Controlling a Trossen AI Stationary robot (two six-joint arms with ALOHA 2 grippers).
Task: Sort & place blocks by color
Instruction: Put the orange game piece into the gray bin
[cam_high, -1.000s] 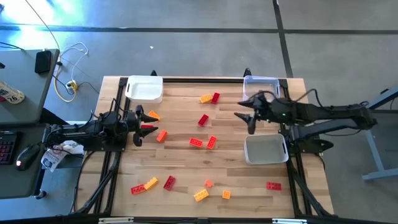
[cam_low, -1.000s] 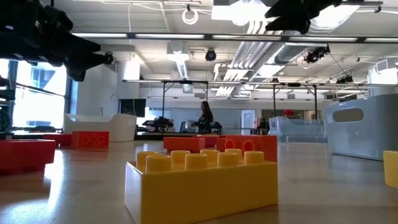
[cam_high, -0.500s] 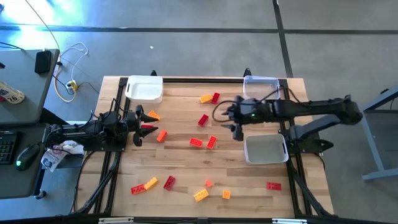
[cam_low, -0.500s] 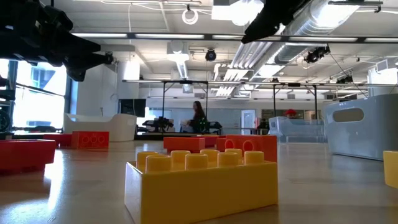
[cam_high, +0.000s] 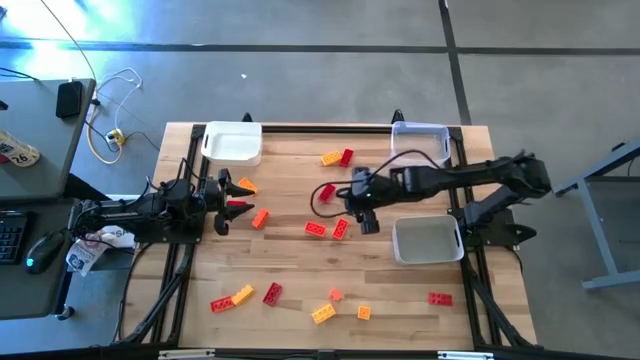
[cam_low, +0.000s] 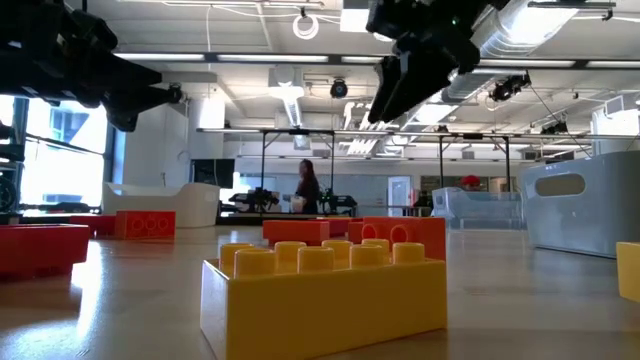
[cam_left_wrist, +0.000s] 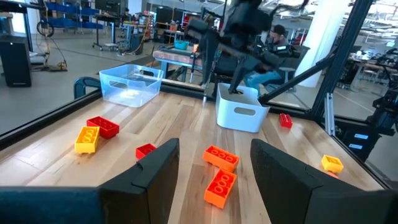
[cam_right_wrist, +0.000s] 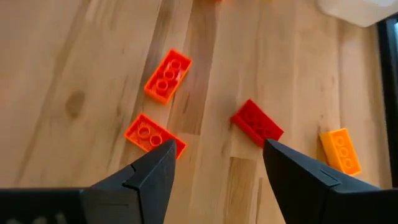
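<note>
Several red, orange and yellow blocks lie flat and scattered over the wooden table (cam_high: 290, 260). My right gripper (cam_high: 352, 206) (cam_right_wrist: 217, 177) hangs open over the middle of the table, slanting down. Below it lie a red block (cam_right_wrist: 257, 124) and two orange blocks (cam_right_wrist: 167, 76) (cam_right_wrist: 154, 135), none of them between its fingers. At the left edge my left gripper (cam_high: 232, 203) (cam_left_wrist: 214, 152) stands open and level, with orange blocks (cam_left_wrist: 219, 157) (cam_left_wrist: 221, 186) on the table ahead of it. In the low view a yellow block (cam_low: 320, 290) fills the foreground.
A white tray (cam_high: 233, 143) stands at the far left, a clear tray (cam_high: 420, 138) at the far right and another white tray (cam_high: 427, 240) at the right edge. More blocks lie along the near edge (cam_high: 322, 314). A desk with a mouse and cables sits left of the table.
My right gripper has swung from beside the clear tray toward the table's left, out over the middle. It has come down, tipped from nearly level to slanting down, and rolled about its own axis. Its fingers have stayed open. No block has moved.
</note>
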